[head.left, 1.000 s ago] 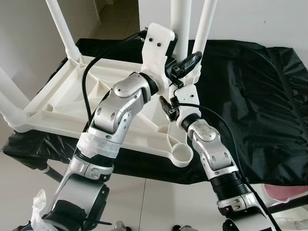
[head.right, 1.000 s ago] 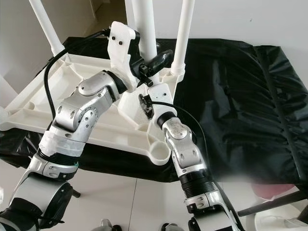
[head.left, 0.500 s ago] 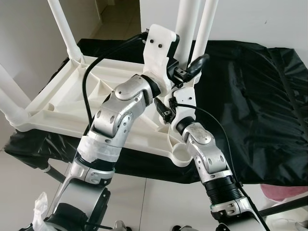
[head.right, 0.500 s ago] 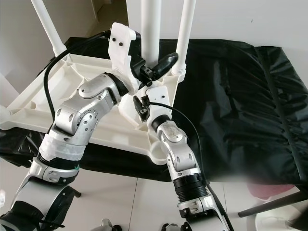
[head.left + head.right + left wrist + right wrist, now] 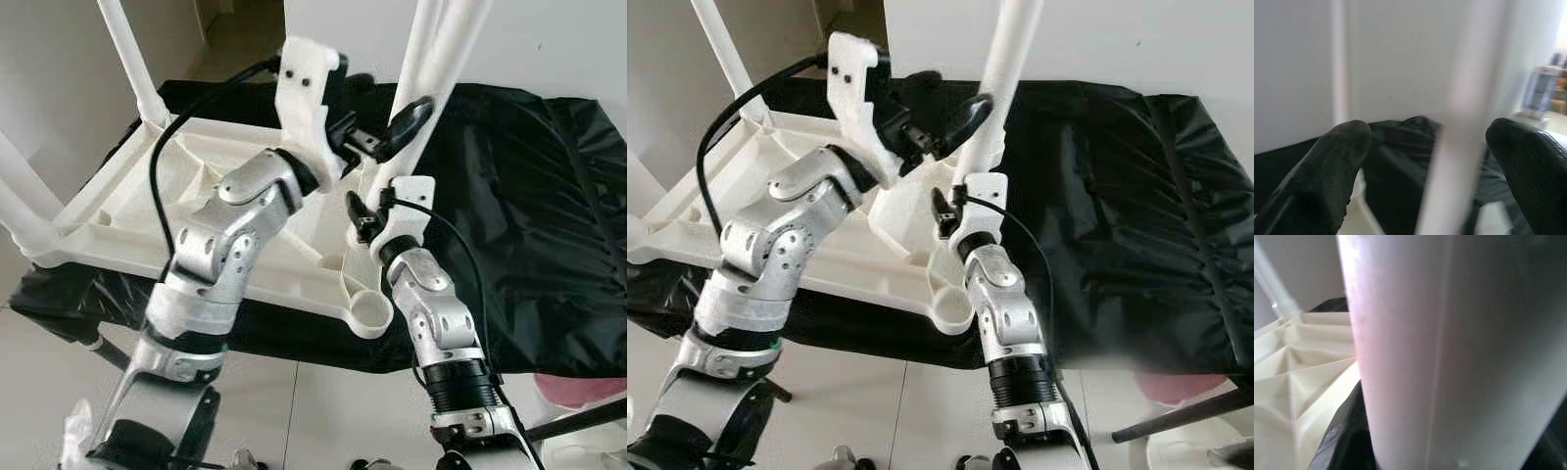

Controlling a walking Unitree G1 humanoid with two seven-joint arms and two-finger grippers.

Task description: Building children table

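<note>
The upside-down white tabletop (image 5: 147, 211) lies on a black cloth (image 5: 529, 196). The left claw (image 5: 377, 132) is wide, with a tilted white table leg (image 5: 441, 59) between its fingers. The right claw (image 5: 377, 201) holds that leg lower down.

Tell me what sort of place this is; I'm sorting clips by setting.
Probably a room in a home, used as an assembly spot. A white plastic children's table lies upside down on a black sheet, its legs pointing up, over a pale tiled floor beside plain white walls.
</note>
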